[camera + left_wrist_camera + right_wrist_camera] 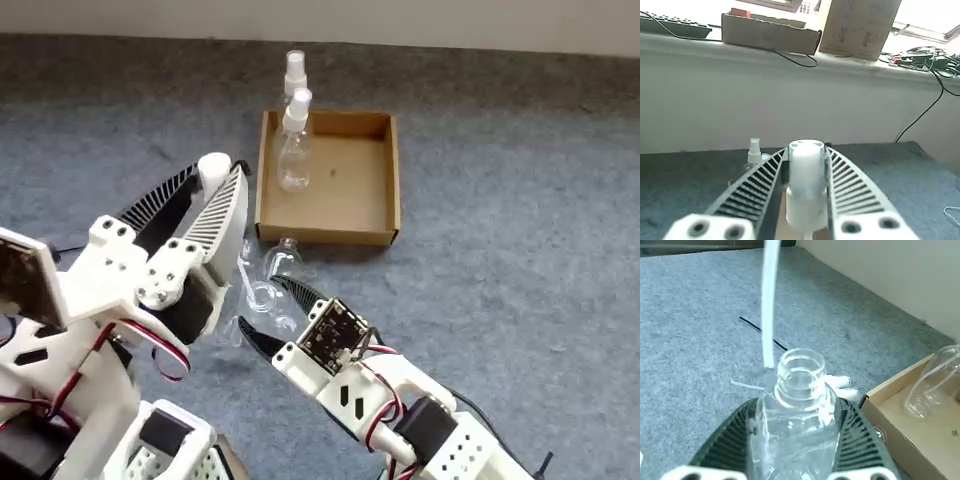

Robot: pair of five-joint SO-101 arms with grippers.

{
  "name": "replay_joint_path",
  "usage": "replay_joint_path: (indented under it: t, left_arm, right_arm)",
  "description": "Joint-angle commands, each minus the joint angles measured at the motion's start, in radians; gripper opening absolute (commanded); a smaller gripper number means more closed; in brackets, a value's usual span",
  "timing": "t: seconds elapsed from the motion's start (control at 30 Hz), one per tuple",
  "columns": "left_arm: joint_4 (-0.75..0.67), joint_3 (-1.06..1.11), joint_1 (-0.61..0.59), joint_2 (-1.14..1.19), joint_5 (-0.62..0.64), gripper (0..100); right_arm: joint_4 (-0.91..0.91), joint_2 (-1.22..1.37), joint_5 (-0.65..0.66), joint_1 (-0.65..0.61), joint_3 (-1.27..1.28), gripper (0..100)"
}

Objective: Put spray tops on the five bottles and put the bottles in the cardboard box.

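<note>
High view | capped bottle (293, 152) | near cardboard box's (330, 236) left wall

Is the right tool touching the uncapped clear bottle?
Touching. The right wrist view shows the right tool with fingers pressed against both sides of the bottle.

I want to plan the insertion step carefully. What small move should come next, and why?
Probably shift the left claw, shut on the white plastic spray top, so its thin white tube sits over the open neck of the clear plastic bottle in the right claw, then lower. The tube's end seems beside the rim, not inside.
</note>
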Motion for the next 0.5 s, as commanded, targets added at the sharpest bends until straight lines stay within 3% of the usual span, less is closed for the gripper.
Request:
replay_joint_path:
  t: [0.0, 0.17, 0.47]
  left_arm:
    - [0.035, -0.028, -0.013, -0.004, 0.009, 0]
    - [0.032, 0.044, -0.018, -0.004, 0.009, 0]
    - [-0.109, 0.091, -0.019, 0.002, 0.003, 0]
  right_arm:
    - [0.001, -0.013, -0.011, -0.001, -0.005, 0.4]
    - [0.004, -0.016, -0.011, -0.001, -0.005, 0.4]
    - [0.005, -0.019, -0.011, -0.001, -0.005, 0.4]
